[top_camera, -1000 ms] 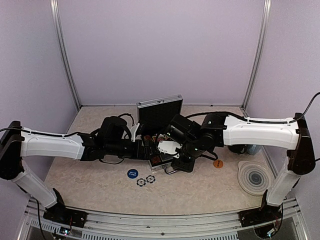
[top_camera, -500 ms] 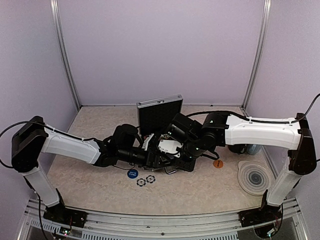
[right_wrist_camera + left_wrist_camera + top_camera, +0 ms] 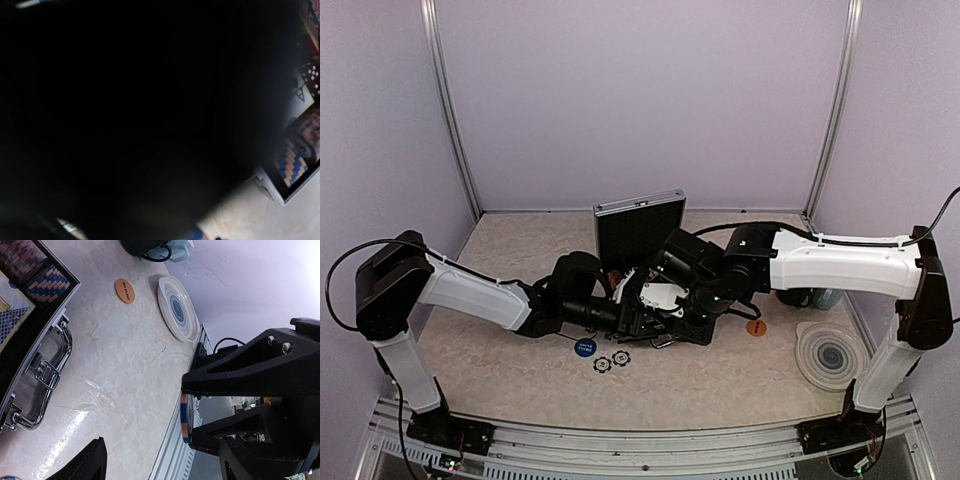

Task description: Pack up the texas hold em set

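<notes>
The texas hold em set's silver case stands open at the table's centre, lid upright. Rows of chips fill its near compartment, and its metal handle faces outward. My left gripper is low beside the case's front, jaws wide apart, open. An orange-and-blue chip is held on edge between my right gripper's two fingers. My right gripper hangs over the case; its wrist view is almost all dark, showing only chips, a card, dice, the case's corner and some table. A blue button and two chips lie in front.
An orange round button lies right of the case. A grey ringed coaster sits at the right, with mugs behind the right arm. The table's front rail runs along the near edge.
My left arm has swung in toward the case's front and dropped lower, its jaws narrowing a little. The right arm has barely moved.
</notes>
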You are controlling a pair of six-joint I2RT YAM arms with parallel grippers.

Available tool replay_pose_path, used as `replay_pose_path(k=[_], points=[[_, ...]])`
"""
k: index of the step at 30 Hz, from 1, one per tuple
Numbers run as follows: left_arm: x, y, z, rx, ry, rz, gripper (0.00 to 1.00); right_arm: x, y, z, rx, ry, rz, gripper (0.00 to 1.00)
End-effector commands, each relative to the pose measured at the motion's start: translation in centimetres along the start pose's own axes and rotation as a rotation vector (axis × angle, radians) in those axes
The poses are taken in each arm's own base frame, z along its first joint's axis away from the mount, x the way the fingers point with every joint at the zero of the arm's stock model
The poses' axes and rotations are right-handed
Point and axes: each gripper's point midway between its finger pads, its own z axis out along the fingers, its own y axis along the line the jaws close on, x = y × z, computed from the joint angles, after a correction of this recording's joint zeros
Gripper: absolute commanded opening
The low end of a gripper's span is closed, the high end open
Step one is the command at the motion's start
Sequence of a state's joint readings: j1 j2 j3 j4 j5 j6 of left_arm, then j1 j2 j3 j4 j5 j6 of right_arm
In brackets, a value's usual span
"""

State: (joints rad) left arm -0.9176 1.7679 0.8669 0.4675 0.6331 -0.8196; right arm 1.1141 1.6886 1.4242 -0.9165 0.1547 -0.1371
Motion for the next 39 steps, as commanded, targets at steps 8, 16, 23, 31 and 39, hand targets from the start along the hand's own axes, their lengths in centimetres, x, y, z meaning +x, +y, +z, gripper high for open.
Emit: replay_pose_path(k=[8,16,23,31,39], points=[[-0.7,-4.1,0.5,0.147,-0.008,0.068,0.72,-3.5,-0.6,-1.8,-0.005,-0.158,0.032,0.42],[-1.0,-4.5,0.4,0.168,-0.014,0.055,0.68,-3.2,-0.5,-1.3,-0.007,-0.136,0.029,0.42],[-0.8,-5.0,0.3,0.191,-0.005,0.055,0.54,-3.3,-0.9,-1.6,0.011,-0.143,0.03,0.42],[-0.5,-5.4,0.3,0.209,0.003,0.055,0.28,-3.2,-1.1,-1.5,0.028,-0.141,0.032,0.42],[-0.4,-5.7,0.4,0.225,0.011,0.053,0.0,-3.1,-1.7,-1.4,0.061,-0.138,0.031,0.42]])
